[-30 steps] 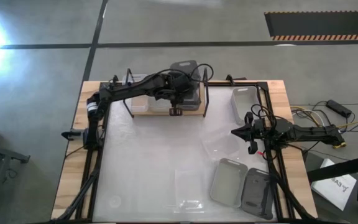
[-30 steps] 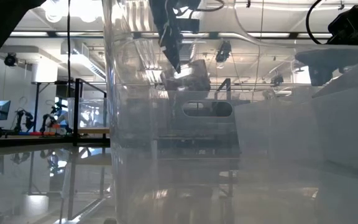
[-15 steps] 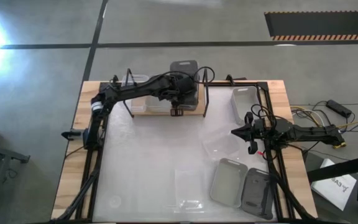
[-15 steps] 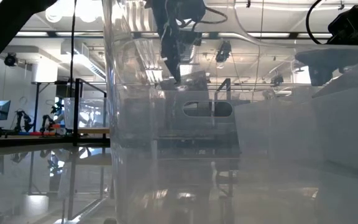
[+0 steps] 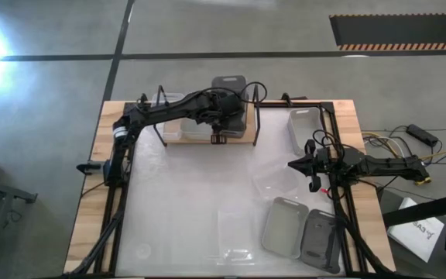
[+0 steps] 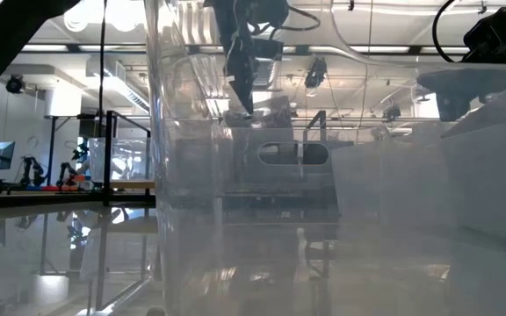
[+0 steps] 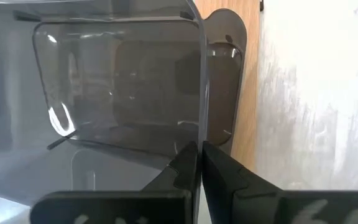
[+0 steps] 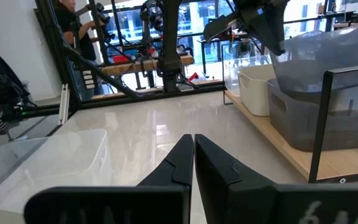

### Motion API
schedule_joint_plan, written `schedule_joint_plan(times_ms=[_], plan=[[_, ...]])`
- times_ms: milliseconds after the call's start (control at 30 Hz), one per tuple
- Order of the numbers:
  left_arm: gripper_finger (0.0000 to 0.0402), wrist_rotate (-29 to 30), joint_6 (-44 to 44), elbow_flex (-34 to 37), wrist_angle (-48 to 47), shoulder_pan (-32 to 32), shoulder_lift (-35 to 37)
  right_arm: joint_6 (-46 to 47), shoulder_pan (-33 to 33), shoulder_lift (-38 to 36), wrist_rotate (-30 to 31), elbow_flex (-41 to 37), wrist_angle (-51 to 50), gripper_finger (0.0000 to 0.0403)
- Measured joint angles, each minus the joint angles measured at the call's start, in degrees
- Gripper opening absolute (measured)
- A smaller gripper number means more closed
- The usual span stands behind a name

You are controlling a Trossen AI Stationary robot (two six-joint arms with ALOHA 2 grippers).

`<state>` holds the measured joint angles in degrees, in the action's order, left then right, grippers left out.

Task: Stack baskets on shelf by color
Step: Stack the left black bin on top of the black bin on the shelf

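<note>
The shelf (image 5: 178,139) stands at the table's far edge, its wooden board (image 7: 251,93) showing in the left wrist view. On its right end a dark grey basket (image 5: 231,87) is held tilted over another dark grey basket (image 7: 224,68). My left gripper (image 7: 199,150) is above them, shut on the upper basket (image 6: 275,112). Translucent white baskets (image 5: 178,124) stand on the shelf's left part. My right gripper (image 5: 291,164) waits shut near the table's right edge, above a translucent basket (image 5: 273,180). My left gripper pinches the rim of the upper dark grey basket's near wall (image 7: 200,134), one finger inside and one outside. The fingers (image 6: 242,92) come from above, pointing down. The basket is tilted over the dark grey basket beneath it.
A translucent basket (image 5: 235,232), a light grey basket (image 5: 285,226) and a dark grey one (image 5: 320,240) lie on the table's near right part. A white basket (image 5: 304,128) stands by the right frame rail. The shelf's black upright rods (image 5: 257,124) flank the stack.
My left gripper has moved down with the dark grey basket. The basket was tilted and raised above the shelf a second ago; now it is a little lower but still tilted, not yet nested in the dark grey basket below. The gripper has stayed shut on it.
</note>
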<state>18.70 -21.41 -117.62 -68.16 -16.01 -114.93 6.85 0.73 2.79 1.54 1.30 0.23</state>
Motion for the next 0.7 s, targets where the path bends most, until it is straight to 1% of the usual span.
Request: schedule_joint_plan(times_ms=[133, 333, 433, 533, 700], plan=[[0.0011, -0.2, -0.2, -0.5, -0.1, 0.1, 0.0, 0.0, 0.0, 0.0, 0.0, 0.0, 0.0, 0.0009], [0.0062, -0.6, -0.5, -0.2, -0.4, 0.3, 0.0, 0.0, 0.0, 0.0, 0.0, 0.0, 0.0, 0.0009], [0.0081, -0.6, -0.5, -0.2, -0.2, 0.6, 0.0, 0.0, 0.0, 0.0, 0.0, 0.0, 0.0, 0.0009], [0.009, -0.6, -0.5, -0.5, -0.2, 1.1, 0.0, 0.0, 0.0, 0.0, 0.0, 0.0, 0.0, 0.0009], [0.0092, -0.7, -0.5, -0.6, 1.1, 1.4, 0.1, 0.0, 0.0, 0.0, 0.0, 0.0, 0.0, 0.0009]])
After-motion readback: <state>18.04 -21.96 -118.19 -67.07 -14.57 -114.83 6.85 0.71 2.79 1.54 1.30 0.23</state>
